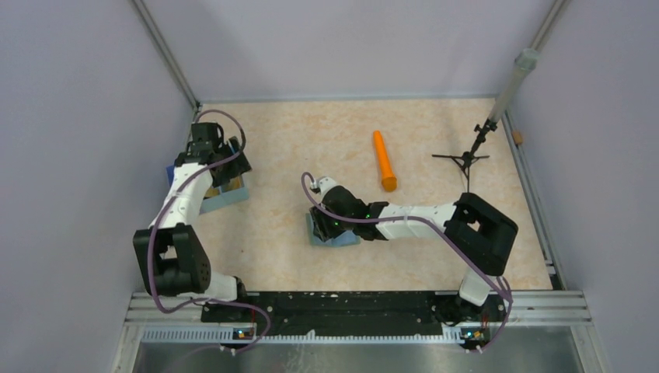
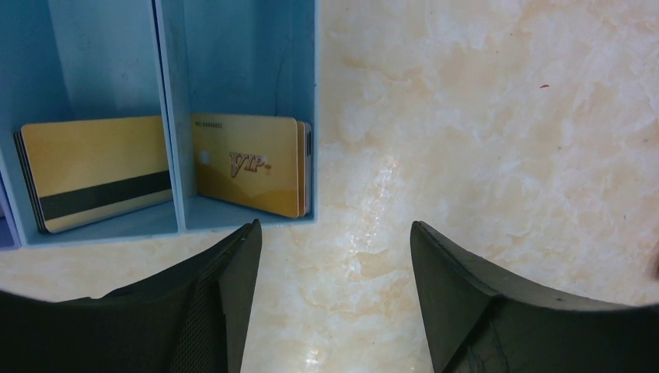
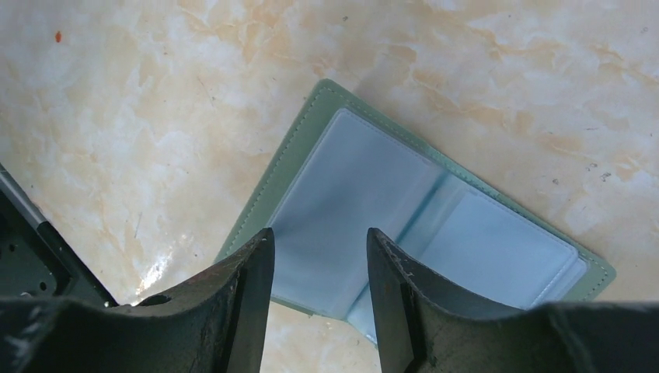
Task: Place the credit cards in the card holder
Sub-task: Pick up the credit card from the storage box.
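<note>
**Credit cards.** The credit cards (image 2: pixel 249 163) are thin gold-tan rectangles with rounded corners and a smooth, faintly glossy face. They sit in two small stacks in adjacent compartments of a pale blue, straight-walled tray (image 2: pixel 172 116).
- The stack nearer the gripper shows a front face with "VIP" lettering.
- The stack in the next compartment to the left shows a back face with a dark stripe along its length.

**Left gripper.** The left gripper (image 2: pixel 336 229) is released. Its jaws are spread wide, with only bare table (image 2: pixel 482 116) between them. The cards lie ahead of the fingertips and off to the left. The tray's near wall is just beyond the finger on the left of the wrist view.

**Card holder.** The card holder (image 3: pixel 350 179) lies unfolded on the table. Its outer cover is matte grey-green with a stitched border and rounded corners. Inside are clear, pale blue plastic sleeves, glossy and slightly rippled, that meet at a centre fold.

**Right gripper.** The right gripper (image 3: pixel 320 233) hangs directly over the card holder, whose near edge runs beneath both fingers. The jaws stand apart by a moderate gap and grasp nothing, and a sleeve shows through the gap. Whether the fingertips touch the sleeve cannot be told.

**Table.** The surface is smooth with a beige marble pattern and shows soft reflections.
</note>
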Robot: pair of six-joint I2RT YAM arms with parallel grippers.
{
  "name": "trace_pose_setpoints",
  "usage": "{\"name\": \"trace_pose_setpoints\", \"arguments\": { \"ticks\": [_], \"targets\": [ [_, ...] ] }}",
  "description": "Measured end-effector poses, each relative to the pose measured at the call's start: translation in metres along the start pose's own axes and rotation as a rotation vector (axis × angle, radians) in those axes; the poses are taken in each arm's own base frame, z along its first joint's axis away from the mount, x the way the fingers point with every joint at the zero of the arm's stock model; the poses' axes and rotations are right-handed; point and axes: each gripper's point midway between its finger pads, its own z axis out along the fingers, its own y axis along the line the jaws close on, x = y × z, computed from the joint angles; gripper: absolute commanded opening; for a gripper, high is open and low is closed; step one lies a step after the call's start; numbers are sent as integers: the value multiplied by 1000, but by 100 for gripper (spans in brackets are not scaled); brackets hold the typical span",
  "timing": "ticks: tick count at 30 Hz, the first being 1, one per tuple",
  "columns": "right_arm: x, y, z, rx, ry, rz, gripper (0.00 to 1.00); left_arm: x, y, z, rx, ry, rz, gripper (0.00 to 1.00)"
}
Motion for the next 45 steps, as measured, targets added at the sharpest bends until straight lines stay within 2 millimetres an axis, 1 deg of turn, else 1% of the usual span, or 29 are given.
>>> {"name": "trace_pose_setpoints", "arguments": {
  "ticks": [2,4,8,12,16,24,26,36,40,45],
  "targets": [
    [-2,3,-1,-14,-8,1,46,-4,1,7,-10,10,-4,66],
    [-2,4,-3,-23,-12,1,46,-5,4,15,-24,22,-8,65],
    [-1,8,-5,-47,-14,2,46,2,16,30,-59,65,-23,65],
    [-2,13,-5,-75,-21,4,46,9,22,39,-79,100,-28,65],
    [-2,14,-5,-85,-21,5,46,12,22,42,-70,116,-23,64],
    [-5,17,-5,-97,-30,5,44,18,19,49,-41,154,-14,48],
    [-5,17,-5,-99,-29,5,44,17,19,49,-41,151,-11,45],
    [-5,19,-5,-106,-30,9,43,14,23,49,-54,143,-2,34],
    [-5,19,-5,-106,-29,13,42,13,23,48,-55,141,5,28],
    [-5,19,-5,-109,-29,13,42,10,22,47,-57,132,7,24]
  ]
}}
